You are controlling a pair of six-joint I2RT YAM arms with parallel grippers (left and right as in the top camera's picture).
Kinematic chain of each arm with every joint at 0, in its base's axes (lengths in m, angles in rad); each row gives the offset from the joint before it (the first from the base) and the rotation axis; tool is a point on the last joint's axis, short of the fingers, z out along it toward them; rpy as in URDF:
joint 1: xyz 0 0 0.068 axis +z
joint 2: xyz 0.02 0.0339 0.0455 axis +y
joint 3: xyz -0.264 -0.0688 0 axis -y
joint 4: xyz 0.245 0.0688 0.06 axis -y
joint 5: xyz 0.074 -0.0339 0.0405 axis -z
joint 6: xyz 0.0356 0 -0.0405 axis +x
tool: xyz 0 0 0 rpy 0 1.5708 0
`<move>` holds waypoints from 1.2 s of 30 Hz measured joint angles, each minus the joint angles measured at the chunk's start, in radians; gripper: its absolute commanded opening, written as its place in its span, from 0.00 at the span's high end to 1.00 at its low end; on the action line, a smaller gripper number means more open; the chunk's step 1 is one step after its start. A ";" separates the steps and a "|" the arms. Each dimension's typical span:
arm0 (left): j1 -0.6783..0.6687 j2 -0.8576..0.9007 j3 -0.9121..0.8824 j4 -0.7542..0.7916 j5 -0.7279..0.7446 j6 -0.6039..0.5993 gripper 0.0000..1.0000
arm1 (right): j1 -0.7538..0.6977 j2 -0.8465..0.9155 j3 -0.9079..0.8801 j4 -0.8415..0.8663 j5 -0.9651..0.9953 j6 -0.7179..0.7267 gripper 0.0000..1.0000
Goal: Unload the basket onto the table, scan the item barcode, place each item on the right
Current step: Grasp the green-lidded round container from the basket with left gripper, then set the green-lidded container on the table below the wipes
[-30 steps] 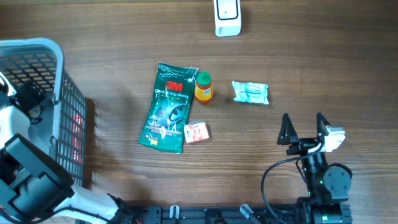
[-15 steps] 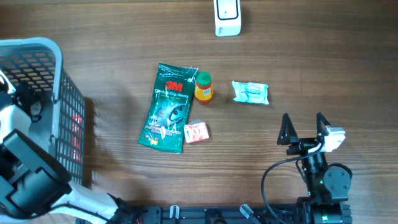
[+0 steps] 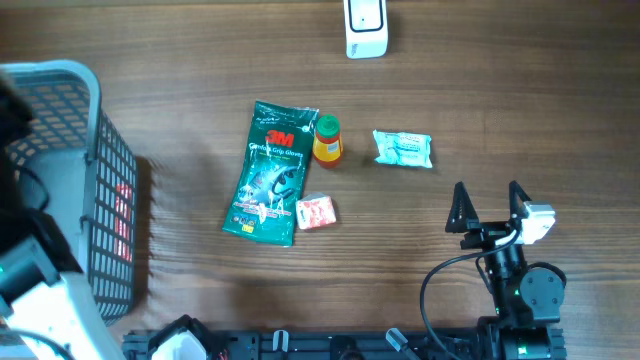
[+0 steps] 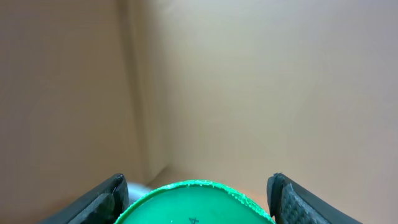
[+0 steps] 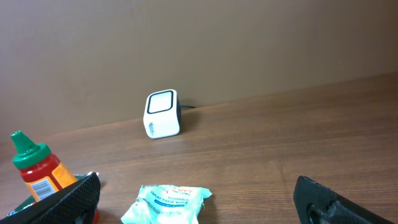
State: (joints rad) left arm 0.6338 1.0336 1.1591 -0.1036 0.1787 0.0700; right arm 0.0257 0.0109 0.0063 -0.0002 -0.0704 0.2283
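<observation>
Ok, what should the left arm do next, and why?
Probably carry the green round-topped item toward the white box-shaped scanner. The left tool looks closed on it, fingers against both edges, and nothing is held to the scanner yet.

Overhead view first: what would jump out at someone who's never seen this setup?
First the big green packet at the centre of the table, an orange sauce bottle beside it, and the grey basket at the left edge. In the left wrist view, a green round item sits clamped in the left gripper.
</observation>
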 measured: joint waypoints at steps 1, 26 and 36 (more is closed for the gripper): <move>-0.071 -0.047 0.000 0.000 0.023 -0.001 0.29 | 0.000 0.000 0.000 0.000 0.000 0.000 0.00; -1.373 0.707 0.002 -0.171 -0.006 0.099 0.29 | 0.000 0.000 0.000 0.000 0.000 0.000 0.00; -1.376 0.837 0.002 -0.056 -0.010 0.127 0.07 | 0.000 0.000 0.000 0.000 0.000 0.000 0.00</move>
State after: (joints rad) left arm -0.7418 1.8706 1.1610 -0.1593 0.1684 0.1974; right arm 0.0257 0.0109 0.0063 -0.0006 -0.0704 0.2283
